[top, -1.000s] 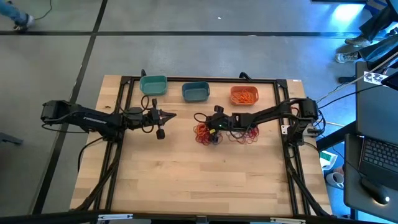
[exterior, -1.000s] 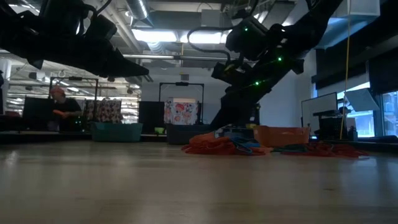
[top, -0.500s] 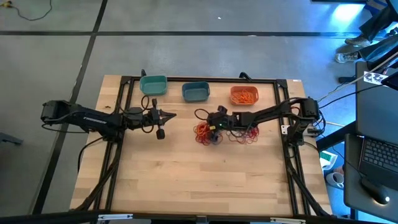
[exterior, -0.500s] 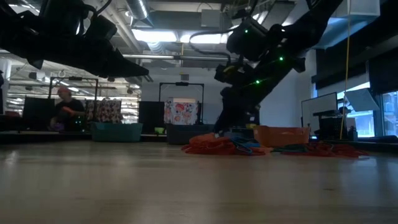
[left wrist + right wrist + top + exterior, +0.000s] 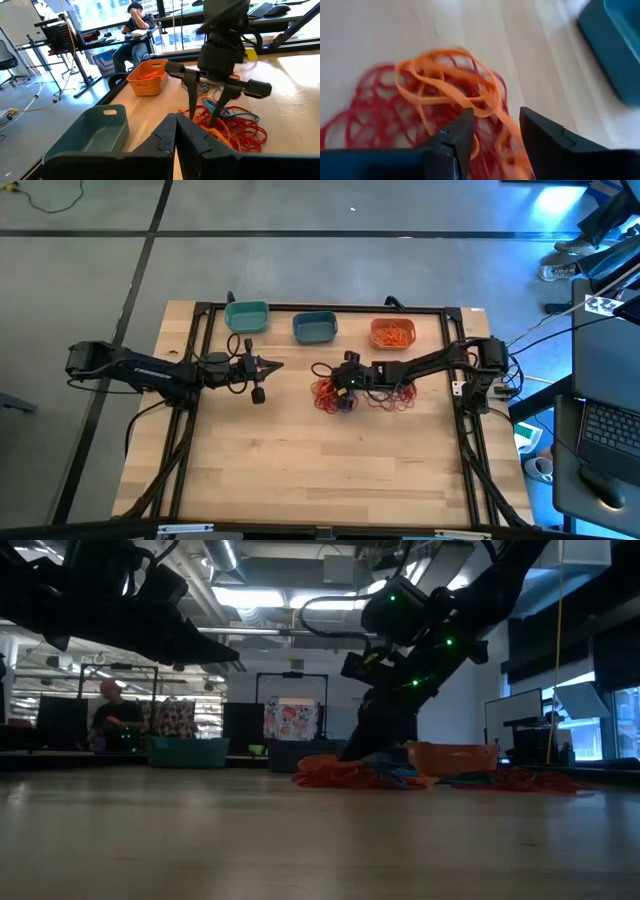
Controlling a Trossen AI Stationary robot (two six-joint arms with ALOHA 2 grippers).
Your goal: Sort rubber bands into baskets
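Observation:
Rubber bands lie in two heaps on the table: a red and orange heap point(image 5: 328, 395) with a few blue ones, and a red heap point(image 5: 396, 399) to its right. Three baskets stand along the far edge: teal point(image 5: 247, 316), slate blue point(image 5: 314, 327) and orange point(image 5: 392, 333), the last holding orange bands. My right gripper point(image 5: 495, 135) is open and points down into the left heap point(image 5: 225, 127); an orange band point(image 5: 470, 95) runs between its fingers. My left gripper point(image 5: 273, 365) hovers shut, left of the heap. My right gripper comes at the left heap from above, its open fingertips point(image 5: 192, 116) down among the orange bands at the heap's far side. One orange strand point(image 5: 507, 125) lies between the two fingers. I cannot tell whether the tips press on the bands. The heap lies slack on the table.
A black frame point(image 5: 330, 308) runs round the table's far edge and sides. The near half of the wooden top point(image 5: 320, 470) is bare. Beyond the table a person point(image 5: 137, 30) sits at a desk.
My right gripper has opened over the left heap and come down a little toward the bands. The heaps and baskets have stayed where they were.

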